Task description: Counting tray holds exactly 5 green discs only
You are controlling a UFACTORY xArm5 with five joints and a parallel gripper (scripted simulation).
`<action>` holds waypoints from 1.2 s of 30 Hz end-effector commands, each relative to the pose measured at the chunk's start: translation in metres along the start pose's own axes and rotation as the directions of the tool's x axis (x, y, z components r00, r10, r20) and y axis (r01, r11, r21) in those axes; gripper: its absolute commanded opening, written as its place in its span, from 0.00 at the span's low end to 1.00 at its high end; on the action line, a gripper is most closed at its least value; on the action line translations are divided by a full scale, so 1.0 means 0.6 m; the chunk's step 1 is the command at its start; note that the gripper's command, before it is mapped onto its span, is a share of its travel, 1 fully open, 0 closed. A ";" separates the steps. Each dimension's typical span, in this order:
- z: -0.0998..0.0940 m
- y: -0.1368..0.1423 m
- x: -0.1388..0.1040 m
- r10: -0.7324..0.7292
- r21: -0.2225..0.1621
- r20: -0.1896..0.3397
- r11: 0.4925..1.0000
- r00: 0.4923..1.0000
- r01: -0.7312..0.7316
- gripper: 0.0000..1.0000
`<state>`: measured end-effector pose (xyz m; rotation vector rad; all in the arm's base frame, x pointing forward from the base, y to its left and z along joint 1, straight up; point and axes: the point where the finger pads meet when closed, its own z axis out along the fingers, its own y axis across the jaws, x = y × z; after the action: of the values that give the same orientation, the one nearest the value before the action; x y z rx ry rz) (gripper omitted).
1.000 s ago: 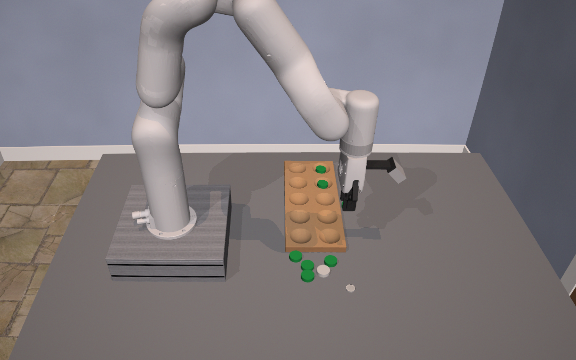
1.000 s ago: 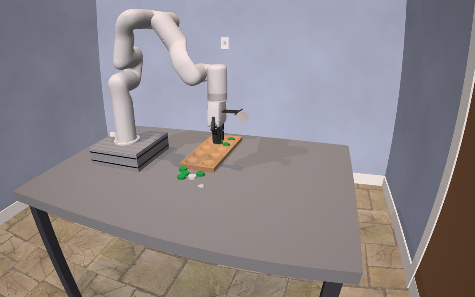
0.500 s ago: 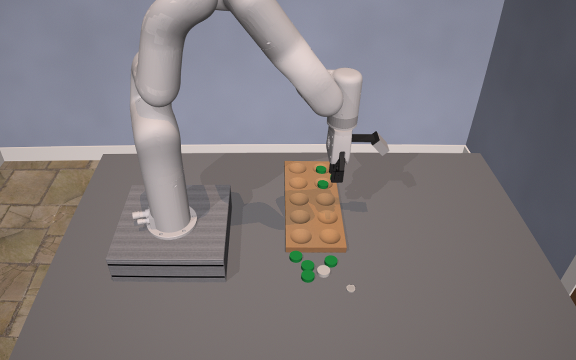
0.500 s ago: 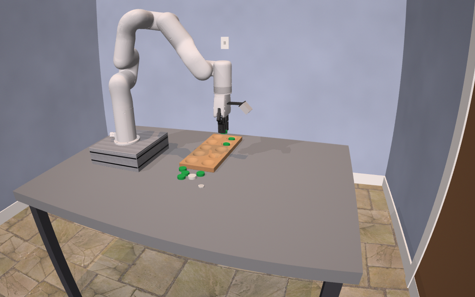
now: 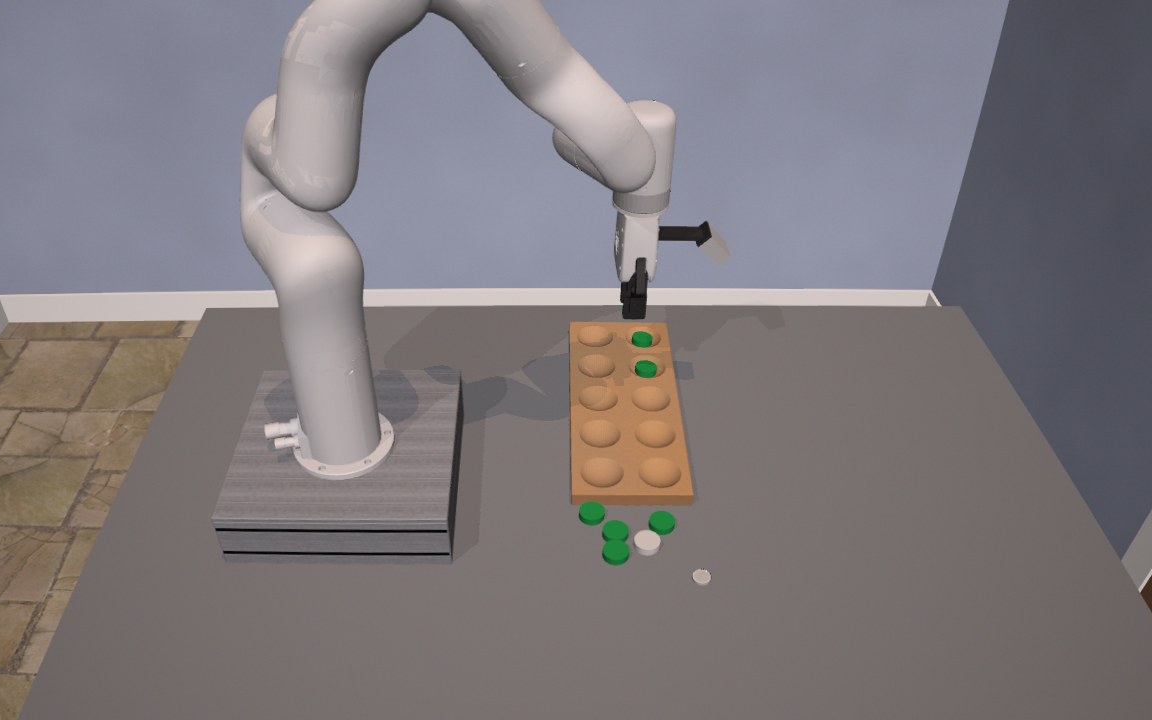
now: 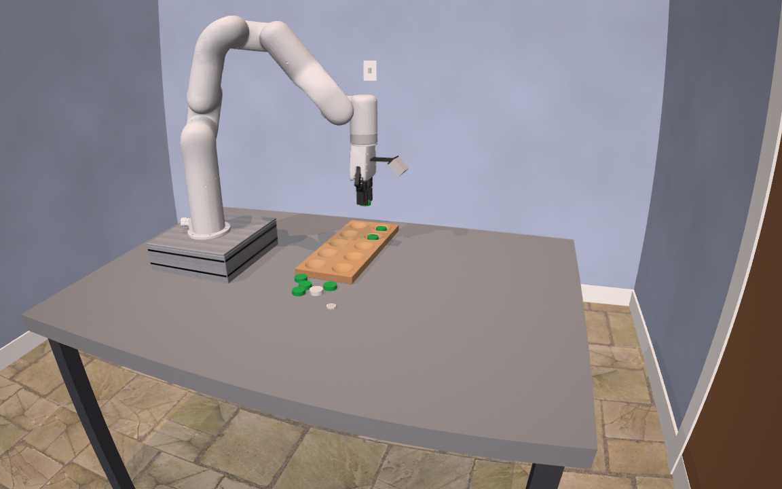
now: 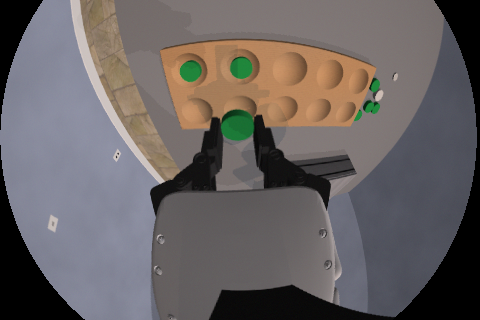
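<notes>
My gripper is shut on a green disc and holds it in the air above the far end of the tray. The wooden counting tray lies flat, with two rows of pockets. One green disc sits in the far right corner pocket of the top view. Another green disc sits in the pocket nearer along that row. The other pockets look empty.
Several loose green discs lie on the table off the tray's near end. A white disc lies among them. A smaller white disc lies farther out. The arm's base block stands left of the tray.
</notes>
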<state>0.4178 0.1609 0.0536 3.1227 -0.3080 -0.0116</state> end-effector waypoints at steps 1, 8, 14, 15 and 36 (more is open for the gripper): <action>-0.004 -0.041 -0.019 0.003 0.001 -0.003 1.000 1.000 -0.003 0.00; -0.006 -0.116 -0.076 0.003 0.000 -0.003 1.000 1.000 -0.003 0.00; 0.029 -0.116 -0.077 0.003 0.000 -0.003 1.000 1.000 -0.003 0.00; 0.046 -0.115 -0.078 0.003 0.000 -0.002 1.000 1.000 -0.003 0.00; 0.149 -0.116 -0.076 0.003 0.000 -0.003 1.000 1.000 -0.003 0.00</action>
<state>0.3851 0.2373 -0.0328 3.1205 -0.3125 -0.0111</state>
